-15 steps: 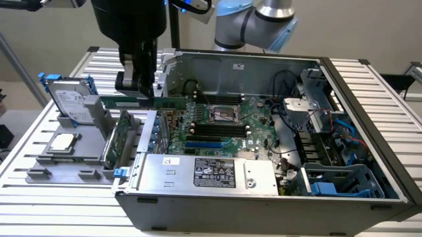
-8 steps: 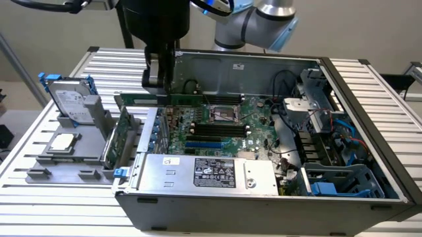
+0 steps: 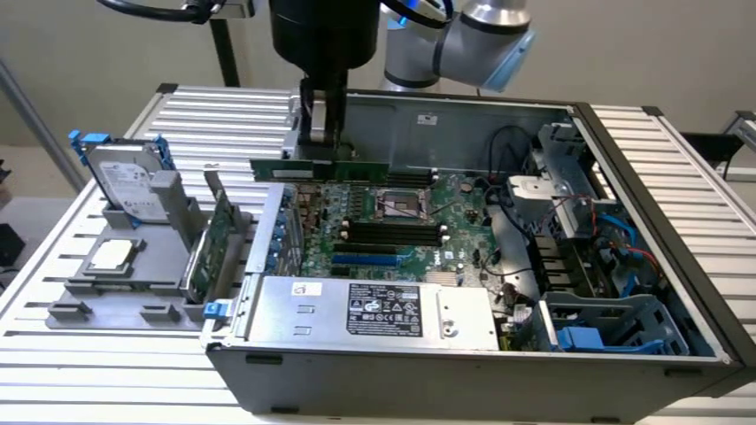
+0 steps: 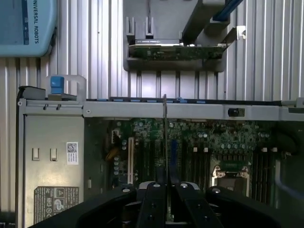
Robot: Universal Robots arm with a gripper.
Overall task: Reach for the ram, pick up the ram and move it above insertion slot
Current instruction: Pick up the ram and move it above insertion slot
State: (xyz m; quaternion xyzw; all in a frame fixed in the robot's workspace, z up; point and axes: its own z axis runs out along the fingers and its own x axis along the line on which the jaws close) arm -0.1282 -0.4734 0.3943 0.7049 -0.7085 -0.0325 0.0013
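The ram (image 3: pixel 321 169) hangs level in the air over the left edge of the open computer case (image 3: pixel 638 292), above the motherboard (image 3: pixel 390 221) and clear of it, a long green stick seen broadside in the exterior view and edge-on as a thin vertical line in the wrist view (image 4: pixel 164 137). The pincer (image 3: pixel 321 142) is clenched on its upper edge near the middle, fingers (image 4: pixel 153 199) pressed to either face. The insertion slot (image 3: pixel 388 232), among the parallel black sockets, lies toward four o'clock from the ram in the exterior view, close by. I judge the pick-up done and the carry in hand; the stick appears not yet over the sockets. Closing that gap calls for keeping the stick parallel to the sockets. Spare parts stand on the table (image 3: pixel 71 354) at nine o'clock.
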